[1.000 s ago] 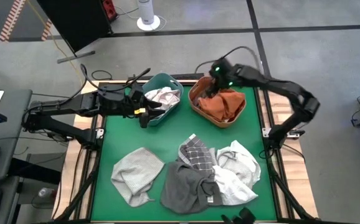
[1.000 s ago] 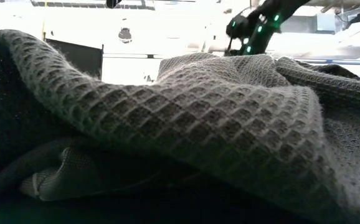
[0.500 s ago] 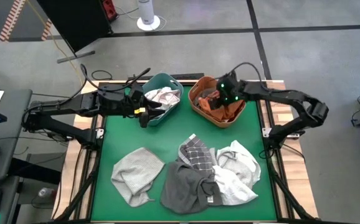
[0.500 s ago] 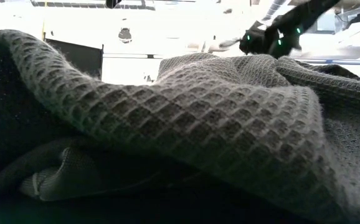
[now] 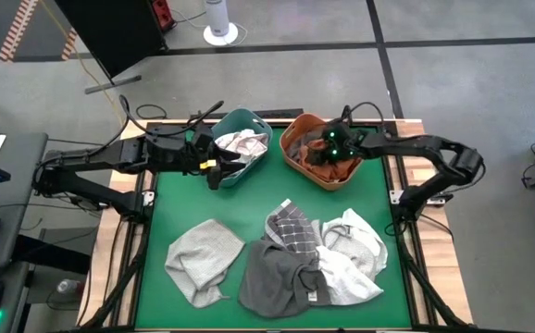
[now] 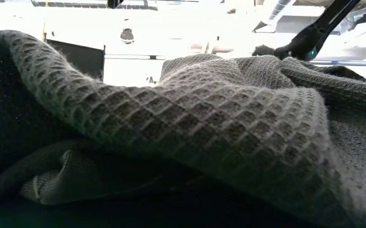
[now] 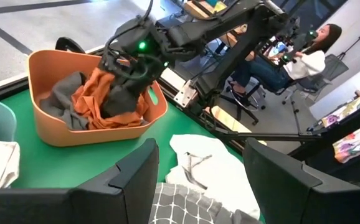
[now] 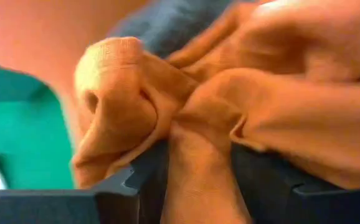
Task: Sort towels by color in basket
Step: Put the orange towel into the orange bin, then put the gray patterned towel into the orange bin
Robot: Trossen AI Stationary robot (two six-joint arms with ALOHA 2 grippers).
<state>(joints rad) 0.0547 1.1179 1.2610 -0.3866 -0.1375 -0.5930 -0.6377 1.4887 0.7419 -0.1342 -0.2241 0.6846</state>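
My right gripper [image 5: 321, 154] is down inside the orange basket [image 5: 289, 159], shut on a rust-orange towel [image 7: 96, 87]. That towel lies bunched on a dark grey towel [image 7: 61, 102] in the same basket. My left gripper [image 7: 198, 177] stands open and empty beside the teal basket [image 5: 233, 117], which holds pale towels [image 5: 242, 141]. On the green mat lie a light grey towel [image 5: 203, 261], a checked one [image 5: 292, 228], a dark grey one [image 5: 272, 279] and a white one [image 5: 353, 254]. My right gripper has a bunched fold of the rust-orange towel [image 8: 195, 158] pinched between its two fingers [image 8: 121, 190], several layers thick. The fingers slant down into the orange basket from the table's far right. The rest of the towel lies crumpled in the basket around them.
The dark grey towel [image 6: 202, 126] on the mat fills the low view, with my right arm [image 6: 316, 31] above it. Both baskets stand at the mat's far edge, side by side. A person [image 7: 304, 56] sits beyond the table's right side.
My right gripper has come down from above the orange basket into it, moving toward the table's near edge and rolling its wrist. The rust-orange towel has sunk with it and now lies bunched in the basket.
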